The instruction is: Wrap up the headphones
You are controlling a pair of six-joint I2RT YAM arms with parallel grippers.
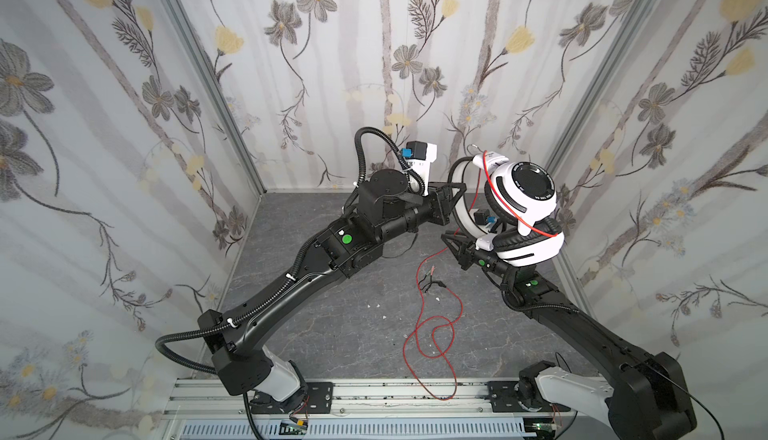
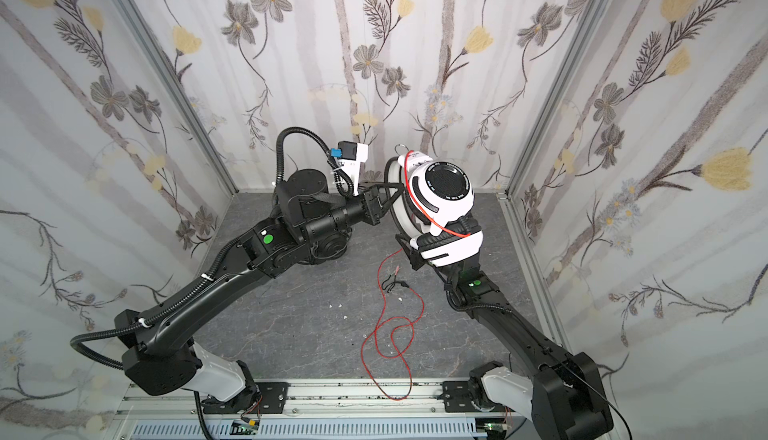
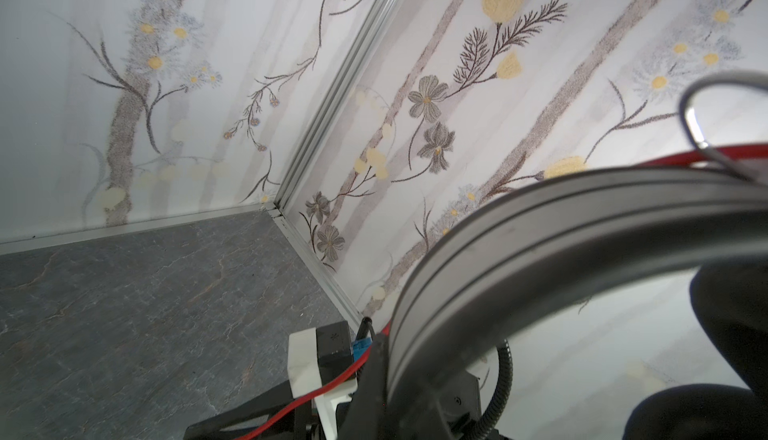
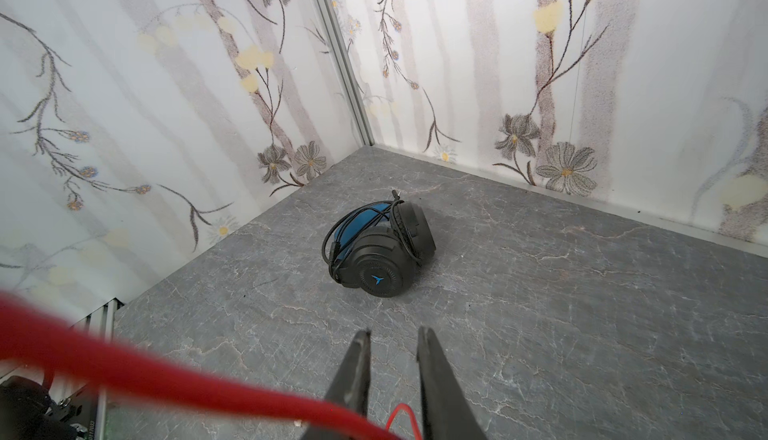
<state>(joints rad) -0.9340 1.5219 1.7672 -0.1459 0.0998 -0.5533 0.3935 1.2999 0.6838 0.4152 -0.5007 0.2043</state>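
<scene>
White headset [image 1: 523, 197] [image 2: 449, 192]: we see it raised off the grey marbled surface [image 1: 332, 334] in both top views. Its headband [image 3: 540, 226] stands on edge. One earcup is uppermost, and the black-padded earcup is lowest, over the right arm [image 1: 582, 334] near its wrist.
Left fingers [image 2: 388, 188]: closed tight on the white headset's headband, on the side away from the earcups. In the left wrist view that band sweeps close across the lens.
Right fingers [image 4: 361, 359]: just below the white headset, with a narrow gap between them. A bend of red cable [image 4: 124, 375] lies in the gap near their roots, and we see nothing pinched.
Red cable: it crosses the white headset's upper earcup, drops to the surface and lies in loose loops nearer the robot's base than the white headset. Its plugs [image 1: 432, 282] lie beside the loops.
Black headset [image 4: 378, 246]: on the surface, well apart from the white headset. It is blue inside the band, with its black cable wound about it.
</scene>
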